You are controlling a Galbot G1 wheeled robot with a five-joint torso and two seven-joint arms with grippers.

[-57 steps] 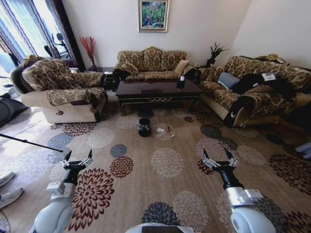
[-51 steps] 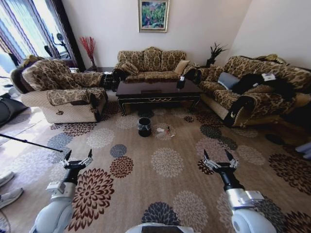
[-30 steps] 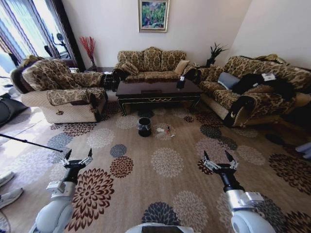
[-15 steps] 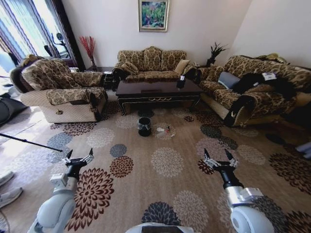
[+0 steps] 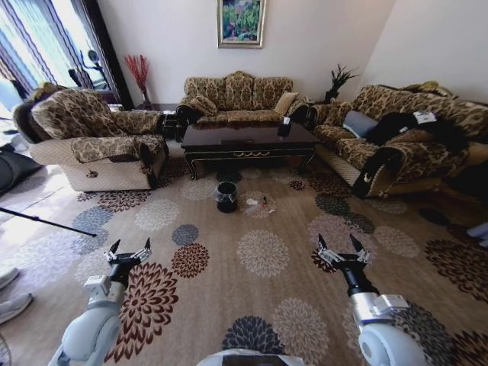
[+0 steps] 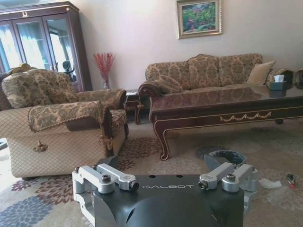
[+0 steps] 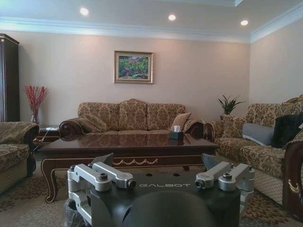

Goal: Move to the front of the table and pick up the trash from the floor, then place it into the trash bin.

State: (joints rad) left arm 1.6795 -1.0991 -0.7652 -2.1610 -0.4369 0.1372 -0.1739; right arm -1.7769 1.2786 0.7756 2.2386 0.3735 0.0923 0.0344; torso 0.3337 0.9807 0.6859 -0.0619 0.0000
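Two open hands, robot well short of the litter.
Left hand (image 5: pixel 128 254) and right hand (image 5: pixel 338 249) hover wide and empty over the carpet (image 5: pixel 263 255). Trash (image 5: pixel 256 203) lies just beside the trash bin (image 5: pixel 226 197), before the coffee table (image 5: pixel 248 141). Driving in carelessly could tip the bin or scatter scraps; flower prints might pass for litter.

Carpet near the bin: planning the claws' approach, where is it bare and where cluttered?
Bare: the wide carpet between the left claw, the right claw and the trash bin. Crowded: the strip before the table, where the trash lies just right of the bin.
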